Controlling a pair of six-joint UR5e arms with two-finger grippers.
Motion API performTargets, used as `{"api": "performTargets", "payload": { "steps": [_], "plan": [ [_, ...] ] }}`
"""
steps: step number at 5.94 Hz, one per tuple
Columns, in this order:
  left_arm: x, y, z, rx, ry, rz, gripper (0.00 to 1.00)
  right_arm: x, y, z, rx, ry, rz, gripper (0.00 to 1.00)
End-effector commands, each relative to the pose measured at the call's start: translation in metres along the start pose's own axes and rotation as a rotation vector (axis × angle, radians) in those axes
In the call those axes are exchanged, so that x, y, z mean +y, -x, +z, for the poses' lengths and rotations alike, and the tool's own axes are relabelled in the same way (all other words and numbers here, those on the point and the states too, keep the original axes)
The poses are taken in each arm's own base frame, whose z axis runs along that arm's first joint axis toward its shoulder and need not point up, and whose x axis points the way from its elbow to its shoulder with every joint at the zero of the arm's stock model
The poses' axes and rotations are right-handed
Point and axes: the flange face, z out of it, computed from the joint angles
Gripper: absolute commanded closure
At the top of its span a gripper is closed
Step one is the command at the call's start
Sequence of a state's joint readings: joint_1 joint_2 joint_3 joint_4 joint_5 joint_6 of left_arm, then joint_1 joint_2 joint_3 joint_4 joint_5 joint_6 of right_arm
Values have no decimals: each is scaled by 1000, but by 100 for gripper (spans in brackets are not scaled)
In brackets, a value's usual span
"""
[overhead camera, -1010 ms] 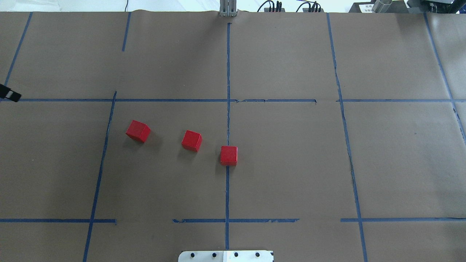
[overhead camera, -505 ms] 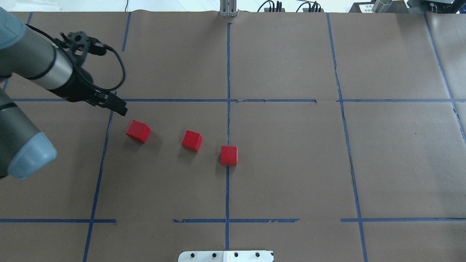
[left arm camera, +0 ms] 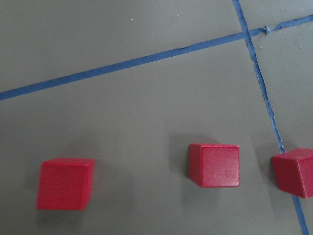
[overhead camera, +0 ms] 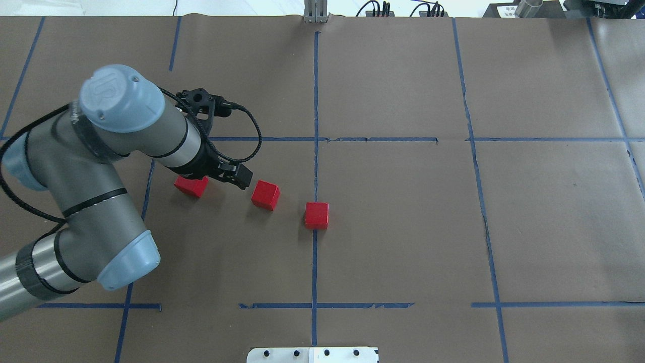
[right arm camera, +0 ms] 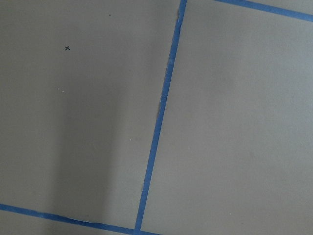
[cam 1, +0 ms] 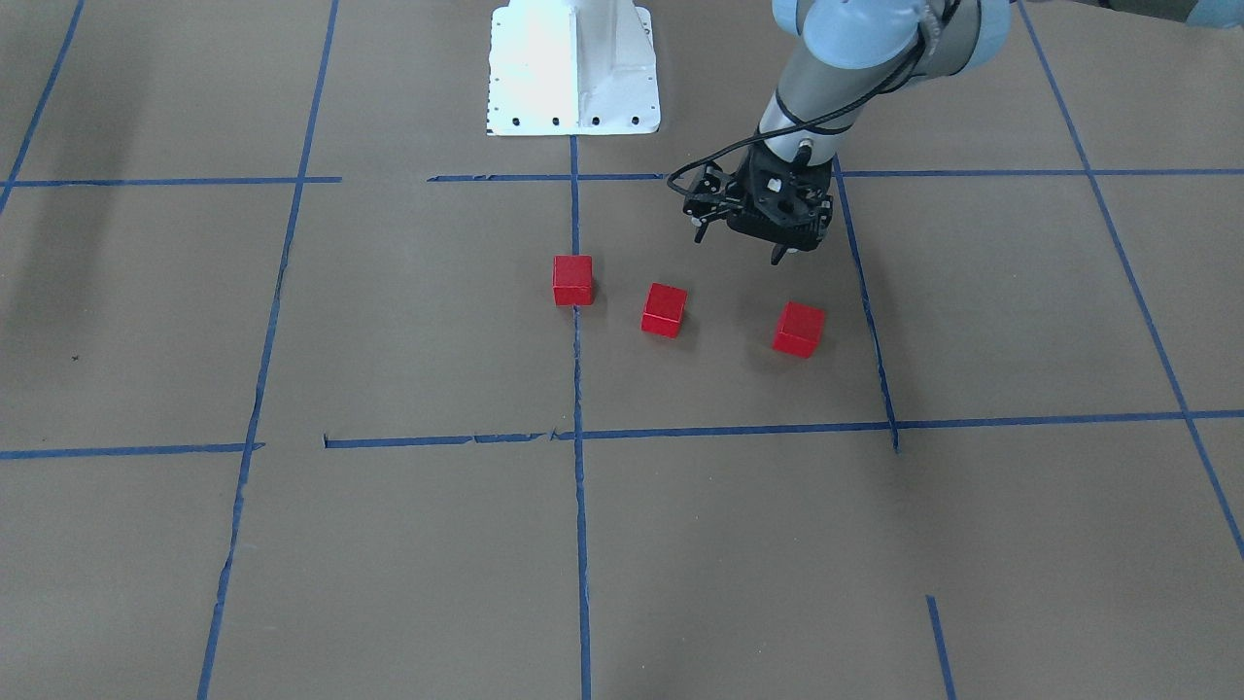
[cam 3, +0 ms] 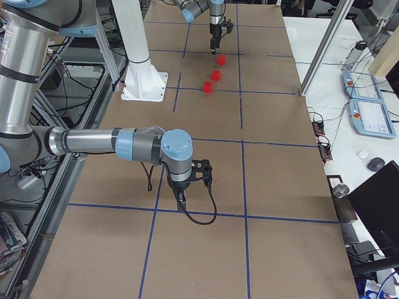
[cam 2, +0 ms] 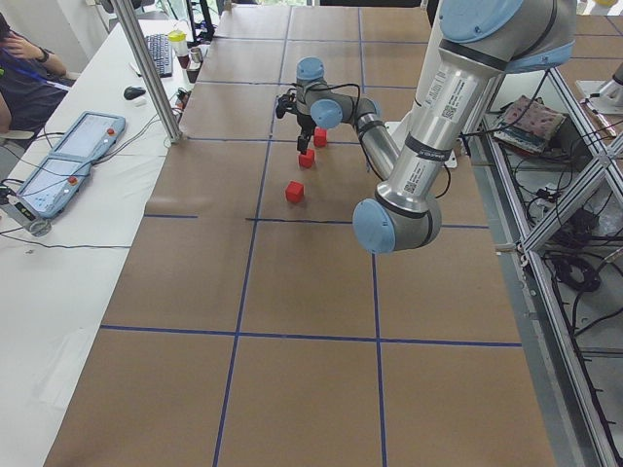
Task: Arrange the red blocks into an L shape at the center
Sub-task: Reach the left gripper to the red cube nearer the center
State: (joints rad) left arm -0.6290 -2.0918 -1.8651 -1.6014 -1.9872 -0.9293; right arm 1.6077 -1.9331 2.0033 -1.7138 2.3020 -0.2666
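Note:
Three red blocks lie apart in a slanted row in the left half of the center cell [overhead camera: 393,222]. One block [overhead camera: 316,215] sits on the vertical blue line, one [overhead camera: 265,194] is in the middle, and one [overhead camera: 190,185] is partly hidden under my left wrist. My left gripper [overhead camera: 241,177] is open and empty. It hovers above the paper between the two left blocks. In the front view the left gripper [cam 1: 780,255] is just behind the right-hand block [cam 1: 799,329]. The left wrist view shows all three blocks, such as the middle one [left arm camera: 215,165]. My right gripper [cam 3: 182,200] points down far from them; it is empty, but I cannot tell whether it is open or closed.
The white robot base [cam 1: 573,68] stands at the table's near edge. My left arm's elbow [overhead camera: 121,262] hangs over the left cells. A side table with teach pendants [cam 2: 68,165] and a metal post [cam 2: 146,68] lies beyond the far edge.
My left arm has swung in from the left edge and moved right and nearer, from beyond the leftmost block to over the blocks. The blocks have not moved.

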Motion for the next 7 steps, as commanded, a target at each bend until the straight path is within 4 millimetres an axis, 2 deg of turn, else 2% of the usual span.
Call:
{"api": "performTargets", "payload": {
  "steps": [1,3,4,7],
  "plan": [
    [-8,-30,45,-58,5,-62,0,-1,1,0,-2,-1,-5,0],
    [-21,-38,64,-75,19,-82,0,-1,1,0,-2,-1,-6,0],
    [-14,-45,78,-84,41,-75,0,0,1,1,-2,0,-5,0],
    [-22,-59,107,-93,61,-74,0,1,0,1,-1,1,-6,0]
  ]
}}
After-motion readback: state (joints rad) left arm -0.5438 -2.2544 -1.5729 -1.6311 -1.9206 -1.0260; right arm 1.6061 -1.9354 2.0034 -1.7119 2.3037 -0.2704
